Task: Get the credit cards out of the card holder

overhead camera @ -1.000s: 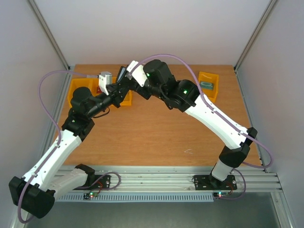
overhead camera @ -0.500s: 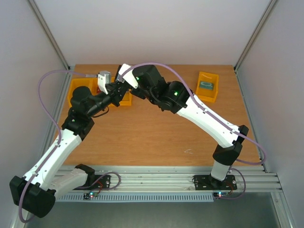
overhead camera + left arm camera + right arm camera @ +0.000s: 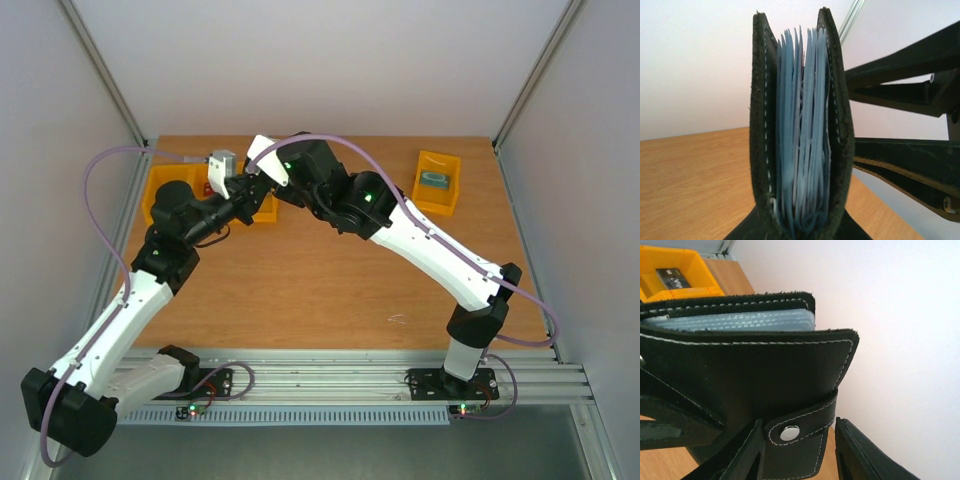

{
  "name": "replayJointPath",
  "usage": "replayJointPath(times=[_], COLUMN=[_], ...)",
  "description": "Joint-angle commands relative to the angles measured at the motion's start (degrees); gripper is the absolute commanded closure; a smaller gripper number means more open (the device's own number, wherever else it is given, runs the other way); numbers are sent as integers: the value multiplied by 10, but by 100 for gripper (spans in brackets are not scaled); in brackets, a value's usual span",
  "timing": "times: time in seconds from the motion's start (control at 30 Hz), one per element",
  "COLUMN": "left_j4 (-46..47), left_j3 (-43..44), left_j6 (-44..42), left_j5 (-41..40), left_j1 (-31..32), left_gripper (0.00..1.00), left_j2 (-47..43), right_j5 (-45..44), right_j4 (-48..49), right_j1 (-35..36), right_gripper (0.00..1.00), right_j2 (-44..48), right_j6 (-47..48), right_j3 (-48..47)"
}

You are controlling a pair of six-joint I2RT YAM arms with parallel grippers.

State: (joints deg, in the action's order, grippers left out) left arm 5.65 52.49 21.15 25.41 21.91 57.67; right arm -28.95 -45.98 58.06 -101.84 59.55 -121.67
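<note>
The card holder (image 3: 800,140) stands upright in the air, edge-on in the left wrist view: black covers with blue sleeves packed between them. My left gripper (image 3: 800,231) is shut on its lower end. In the right wrist view the holder's black cover (image 3: 740,370) fills the left and middle of the frame. Its snap tab (image 3: 790,432) sits between my right gripper's (image 3: 800,450) parted fingers, with a gap on the right side. From above, both grippers (image 3: 250,188) meet at the back left. I cannot make out any credit cards among the sleeves.
Yellow bins stand at the back: one at far left (image 3: 158,180), one under the grippers (image 3: 266,210), one at back right (image 3: 420,195) with a dark thing inside. A red patch (image 3: 208,187) shows by the left bin. A yellow bin (image 3: 700,270) holds a dark card.
The right arm has swung left and brought its gripper up against the holder in the left gripper. The left arm has stayed put.
</note>
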Motion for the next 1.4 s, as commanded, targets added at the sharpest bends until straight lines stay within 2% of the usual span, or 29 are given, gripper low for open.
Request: replayJointPath(times=[0.0, 0.07, 0.3, 0.5, 0.8, 0.93, 0.97, 1.0, 1.07, 1.13, 1.37], left_j4=[-12, -13, -4, 10, -25, -52, -54, -54, -68, -52, 10], left_j3=[6, 7, 3, -4, -10, -12, -12, -12, -13, -14, -6], left_j6=[-22, -25, -26, -21, -60, -84, -96, -106, -138, -175, -174], left_j5=[76, 79, 83, 85, 112, 109, 113, 121, 159, 209, 326], left_j1=[17, 17, 17, 17, 17, 17, 17, 17, 16, 16, 15], left_gripper=[100, 100, 100, 100, 100, 100, 100, 100, 100, 100, 100], left_j2=[7, 8, 5, -1, -4, -6, -8, -10, -15, -20, -5], right_j5=[0, -2, -41, -51, -28, 86, 125, 168, 267, 335, 439], right_j4=[80, 84, 91, 74, 28, -39, -60, -89, -132, -165, -225], right_j1=[8, 8, 2, -23, -74, -97, -106, -118, -148, -163, -164], right_gripper=[60, 60, 71, 98, 99, 99, 98, 92, 76, 65, 51], right_j2=[-14, -16, -20, -4, 36, 68, 82, 93, 109, 121, 162], right_j6=[1, 3, 14, -24, -42, -57, -66, -78, -100, -107, -120], right_j3=[-25, -26, -7, 29, 35, 45, 49, 51, 52, 58, 91])
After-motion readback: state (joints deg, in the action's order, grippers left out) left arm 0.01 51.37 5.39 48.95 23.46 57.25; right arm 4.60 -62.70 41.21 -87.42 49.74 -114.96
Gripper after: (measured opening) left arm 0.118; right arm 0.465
